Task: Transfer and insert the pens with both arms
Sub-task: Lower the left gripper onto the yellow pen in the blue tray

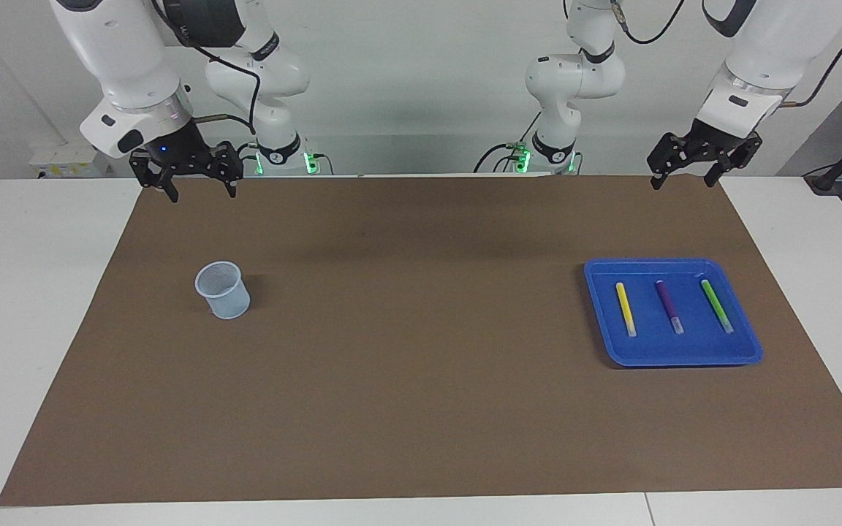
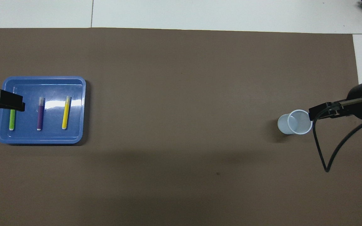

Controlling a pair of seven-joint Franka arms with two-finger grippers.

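In the overhead view the left gripper (image 2: 9, 104), fingers spread and empty, hides the green pen's (image 2: 11, 121) pale end; yellow pen (image 1: 626, 308) and purple pen (image 1: 669, 306) lie beside it in the blue tray (image 1: 673, 356) at right of the facing view; the right gripper (image 1: 202, 186), also spread, hangs at upper left, its arm cut off at the frame edge.

Three pens (image 1: 670, 307) side by side in the tray (image 1: 748, 351)

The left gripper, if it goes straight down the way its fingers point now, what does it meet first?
The blue tray or the brown mat, it can't be told which. In the facing view, the left gripper hangs open, raised higher than the blue plastic tray. Depth is unclear, though the overhead view shows it across the tray.
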